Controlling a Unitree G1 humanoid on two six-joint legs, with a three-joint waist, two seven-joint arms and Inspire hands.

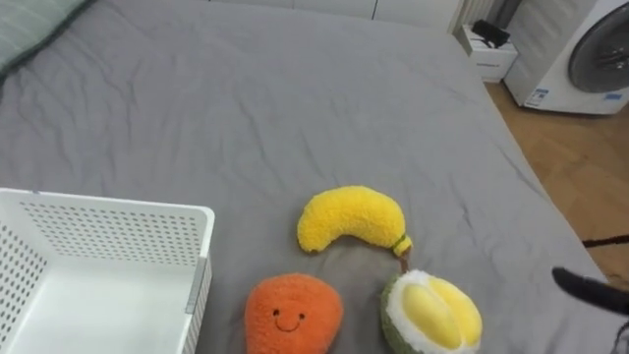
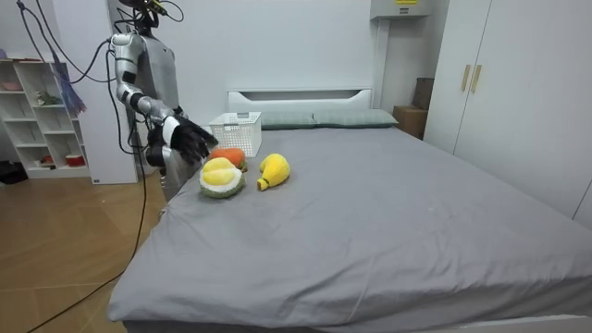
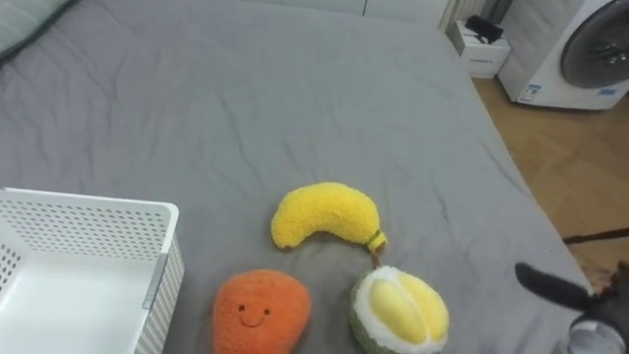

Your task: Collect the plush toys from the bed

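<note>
Three plush toys lie close together on the grey bed (image 1: 246, 108): a yellow banana (image 1: 352, 218), an orange fruit with a smiling face (image 1: 293, 313) and a green-and-yellow durian (image 1: 432, 315). A white perforated basket (image 1: 108, 221) stands on the bed just left of them, and nothing shows inside it. My right hand (image 1: 590, 288) reaches in from the lower right, a little right of the durian, fingers straight and holding nothing. In the room view I stand at the bed's side, with that hand (image 2: 188, 141) held out beside the durian (image 2: 220, 178).
The bed's right edge drops to a wooden floor (image 1: 580, 167). Beyond it stand a washing machine (image 1: 590, 54) and a small white stand (image 1: 488, 49). Pillows (image 2: 342, 117) lie at the headboard, a shelf unit (image 2: 42, 111) stands behind me and a wardrobe (image 2: 499, 83) across the room.
</note>
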